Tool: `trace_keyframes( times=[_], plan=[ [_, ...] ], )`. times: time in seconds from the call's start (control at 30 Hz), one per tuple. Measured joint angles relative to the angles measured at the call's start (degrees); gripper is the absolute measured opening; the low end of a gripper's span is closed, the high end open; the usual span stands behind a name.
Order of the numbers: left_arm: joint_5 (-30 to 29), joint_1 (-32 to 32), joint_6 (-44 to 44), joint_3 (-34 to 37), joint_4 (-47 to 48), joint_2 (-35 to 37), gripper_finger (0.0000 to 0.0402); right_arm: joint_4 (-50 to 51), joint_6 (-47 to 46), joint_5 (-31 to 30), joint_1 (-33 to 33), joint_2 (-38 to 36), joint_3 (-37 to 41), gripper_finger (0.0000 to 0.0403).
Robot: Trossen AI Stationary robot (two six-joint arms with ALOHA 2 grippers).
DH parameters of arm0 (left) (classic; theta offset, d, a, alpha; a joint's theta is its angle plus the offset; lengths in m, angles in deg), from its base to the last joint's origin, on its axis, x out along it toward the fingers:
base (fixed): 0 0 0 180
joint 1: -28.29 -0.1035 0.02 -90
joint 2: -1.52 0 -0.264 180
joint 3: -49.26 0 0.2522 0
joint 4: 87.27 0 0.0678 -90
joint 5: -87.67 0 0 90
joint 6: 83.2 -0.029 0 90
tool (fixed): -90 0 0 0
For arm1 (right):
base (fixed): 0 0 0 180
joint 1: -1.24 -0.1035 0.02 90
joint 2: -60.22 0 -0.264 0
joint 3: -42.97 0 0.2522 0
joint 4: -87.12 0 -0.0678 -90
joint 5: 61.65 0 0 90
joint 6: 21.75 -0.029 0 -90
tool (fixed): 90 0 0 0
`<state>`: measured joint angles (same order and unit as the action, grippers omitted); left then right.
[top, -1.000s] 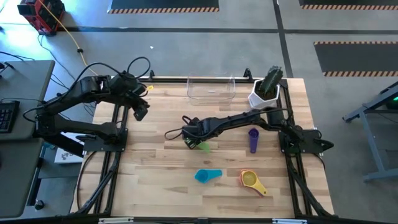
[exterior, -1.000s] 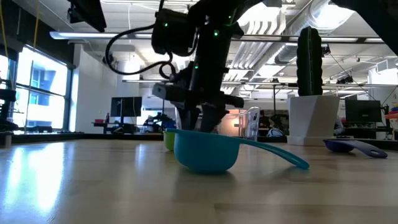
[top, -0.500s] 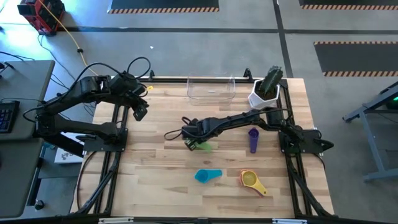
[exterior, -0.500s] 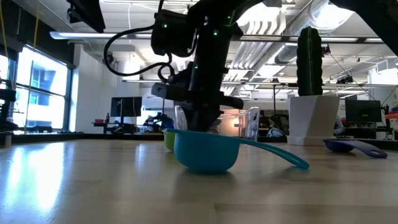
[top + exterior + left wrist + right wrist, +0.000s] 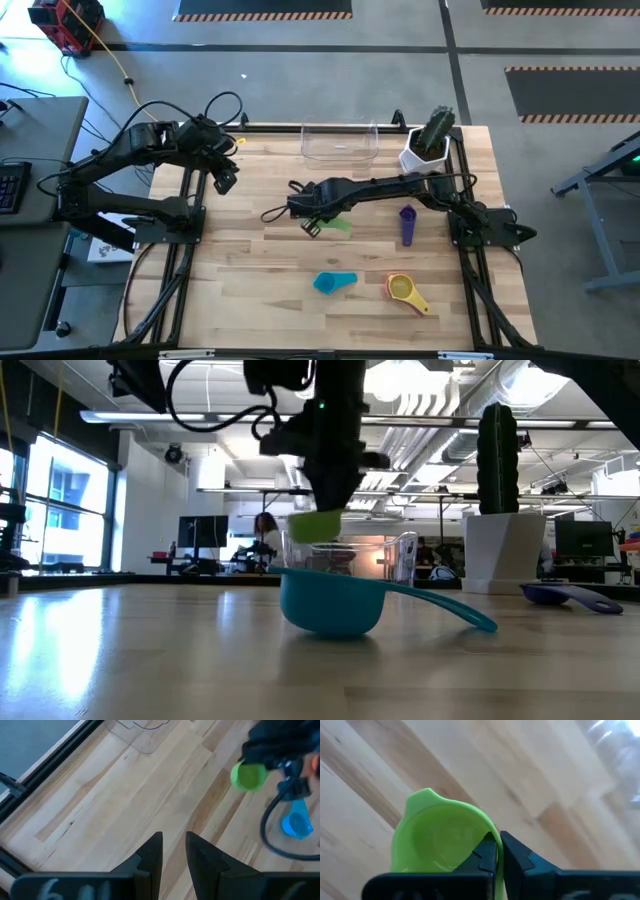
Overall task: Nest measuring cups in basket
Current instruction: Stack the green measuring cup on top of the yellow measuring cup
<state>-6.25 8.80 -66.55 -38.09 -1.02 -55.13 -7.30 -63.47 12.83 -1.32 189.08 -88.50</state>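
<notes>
Pinched only by its thin rim in the right tool point(image 5: 497, 851), the raised green cup point(image 5: 442, 840) may swing or slip before reaching the basket point(image 5: 340, 143).

Bare table point(image 5: 250, 270) lies open toward the basket point(image 5: 340, 143); cactus pot point(image 5: 425, 150) seemingly crowds its side.

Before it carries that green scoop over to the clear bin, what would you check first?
1. Right tool shut on the green cup: ok, pinching its rim.
2. Cup lifted off the table: ok in the low view.
3. Basket free to receive it: ok, nothing shows inside.
4. Left tool out of the way: ok, parked at the table's left edge.
5. Grip firm enough for the trip: cannot tell.
</notes>
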Motion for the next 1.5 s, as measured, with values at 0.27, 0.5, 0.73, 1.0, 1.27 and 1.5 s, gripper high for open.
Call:
trace_keyframes(
  times=[0.27, 0.5, 0.73, 1.0, 1.27, 1.5],
  plan=[
    [-3.2, 0.0, 0.5, 0.0, 3.7, 0.0, 0.0076, 11.5, 3.2, -6.8, 0.7, -0.1, -13.3, 0.0001],
    [-5.8, 0.0, 2.4, 0.0, 6.7, 1.4, 0.0076, 16.1, -0.3, -11.0, -0.5, -3.2, -13.8, 0.0001],
    [-5.9, 0.0, 2.8, 0.0, 6.7, 3.9, 0.0076, 16.5, -5.2, -8.5, -2.4, -8.1, -2.0, 0.0],
    [-5.9, 0.0, 2.8, 0.0, 6.6, 5.4, 0.0076, 14.2, -20.6, -1.5, -7.4, -20.6, 20.7, 0.0],
    [-5.9, 0.0, 2.8, 0.0, 5.7, 5.0, 0.0076, 4.6, -41.2, 4.0, -15.7, -37.6, 41.0, 0.0],
    [-5.9, 0.0, 2.7, 0.0, 5.2, 5.1, 0.0076, -0.2, -51.8, 4.5, -25.1, -45.0, 49.1, 0.0]
  ],
)
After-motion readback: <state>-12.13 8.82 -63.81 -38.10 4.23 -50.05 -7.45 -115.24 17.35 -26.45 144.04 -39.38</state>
